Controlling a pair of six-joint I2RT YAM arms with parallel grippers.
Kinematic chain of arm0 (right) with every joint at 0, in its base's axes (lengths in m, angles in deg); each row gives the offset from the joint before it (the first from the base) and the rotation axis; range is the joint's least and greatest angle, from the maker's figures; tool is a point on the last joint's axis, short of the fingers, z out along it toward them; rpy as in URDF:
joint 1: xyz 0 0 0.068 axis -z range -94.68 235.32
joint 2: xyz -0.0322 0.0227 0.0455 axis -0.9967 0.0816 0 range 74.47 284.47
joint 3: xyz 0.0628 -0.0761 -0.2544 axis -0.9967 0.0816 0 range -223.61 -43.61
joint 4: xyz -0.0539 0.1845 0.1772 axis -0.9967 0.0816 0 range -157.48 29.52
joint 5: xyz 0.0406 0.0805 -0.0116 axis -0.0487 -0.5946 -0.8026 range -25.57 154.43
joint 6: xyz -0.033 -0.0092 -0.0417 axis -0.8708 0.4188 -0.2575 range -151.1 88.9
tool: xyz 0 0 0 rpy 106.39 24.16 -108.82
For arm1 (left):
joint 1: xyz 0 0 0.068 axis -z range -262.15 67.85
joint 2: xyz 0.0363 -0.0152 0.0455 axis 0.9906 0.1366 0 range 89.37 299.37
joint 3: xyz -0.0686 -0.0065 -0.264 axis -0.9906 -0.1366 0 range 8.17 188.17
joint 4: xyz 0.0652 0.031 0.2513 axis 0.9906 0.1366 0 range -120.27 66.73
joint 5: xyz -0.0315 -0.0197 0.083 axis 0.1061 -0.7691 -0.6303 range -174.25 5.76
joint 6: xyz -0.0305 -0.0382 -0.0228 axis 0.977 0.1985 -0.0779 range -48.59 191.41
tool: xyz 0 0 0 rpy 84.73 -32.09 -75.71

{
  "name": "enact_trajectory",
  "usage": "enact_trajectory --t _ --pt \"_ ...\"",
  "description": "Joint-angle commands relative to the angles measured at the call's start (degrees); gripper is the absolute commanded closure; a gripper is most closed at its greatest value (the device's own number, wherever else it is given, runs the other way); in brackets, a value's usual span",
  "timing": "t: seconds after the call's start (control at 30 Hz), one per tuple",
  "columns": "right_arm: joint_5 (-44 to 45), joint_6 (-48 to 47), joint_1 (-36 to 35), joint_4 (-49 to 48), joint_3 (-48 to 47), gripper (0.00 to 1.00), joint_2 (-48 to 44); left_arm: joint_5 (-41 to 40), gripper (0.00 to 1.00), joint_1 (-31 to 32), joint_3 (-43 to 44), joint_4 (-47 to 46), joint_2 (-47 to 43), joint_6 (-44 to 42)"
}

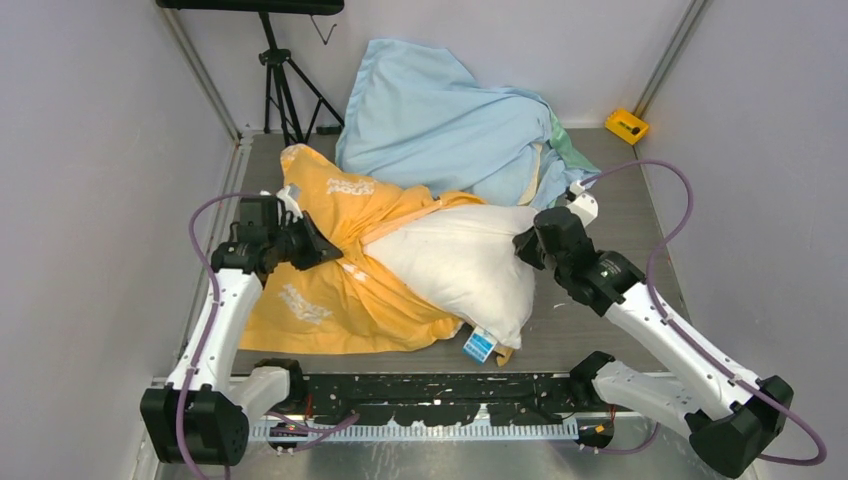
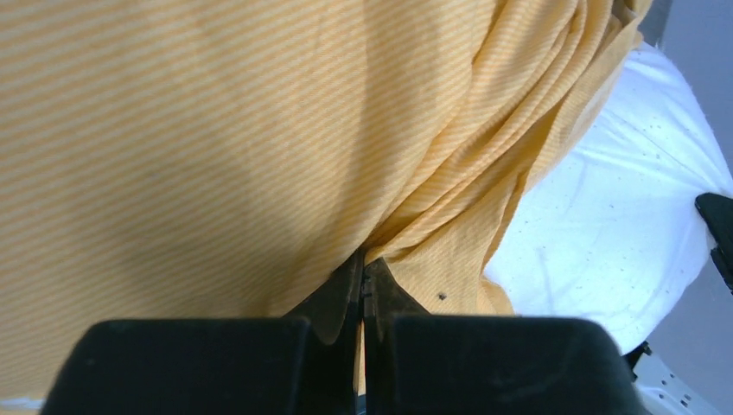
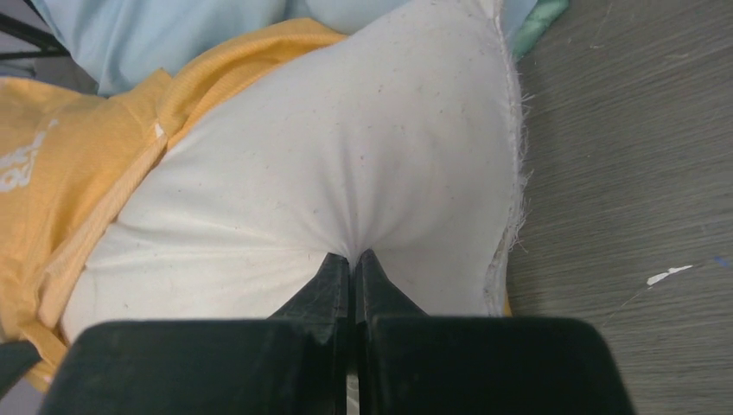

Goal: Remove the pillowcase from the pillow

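At the tips of the left claw (image 2: 363, 264), a fold of the pillowcase (image 2: 216, 130) is pinched. The fingers are pressed together on the orange-yellow striped fabric, and creases are seen fanning up and away from the pinch point. Ahead and to the left of this claw, the view is filled by the cloth. To its right, the speckled white pillow (image 2: 605, 233) is exposed past the bunched edge of the case.

At the tips of the right claw (image 3: 353, 258), the bare face of the pillow is gripped. The fingers are closed on a tuck of white ticking, and dimpled folds are drawn in toward them. To the left of this claw, the pillowcase is gathered against the pillow's side, with a white printed mark (image 3: 22, 160) at the far left. To its right, the frayed pillow seam is noted, then the grey table (image 3: 622, 173).

In the top view, the pillow is placed between the two claws and is roughly half uncovered. The end nearer the left claw is sheathed in the pillowcase. A small blue tag (image 1: 479, 346) is seen at the pillow's near corner. Beyond both claws, a pale light-blue cloth (image 1: 440, 120) is heaped at the back, touching the pillowcase. A tripod (image 1: 280, 80) is recorded behind the left claw, and a yellow block (image 1: 627, 125) behind the right.
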Motion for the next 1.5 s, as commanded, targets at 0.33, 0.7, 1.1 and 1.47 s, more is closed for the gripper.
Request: enact_trajectory --t 0.33,0.7,1.1,1.47 --pt "-11.2 -4.75 4.99 -4.94 -18.91 1.0 8.31 10.52 0.39 18.57 10.0 -2.39 -5.13 3.79" --pt "-11.92 -0.83 4.5 -9.85 -25.79 1.0 13.3 -16.09 0.12 47.16 0.91 -7.13 -7.61 18.92" --pt "-13.93 -0.64 4.52 -7.94 -29.14 1.0 12.19 -39.58 0.0 64.75 -3.18 -17.77 1.06 21.18" --pt "-14.11 -0.04 4.55 -7.06 -27.51 1.0 11.19 -62.85 0.0 77.64 0.95 -25.81 2.35 18.62"
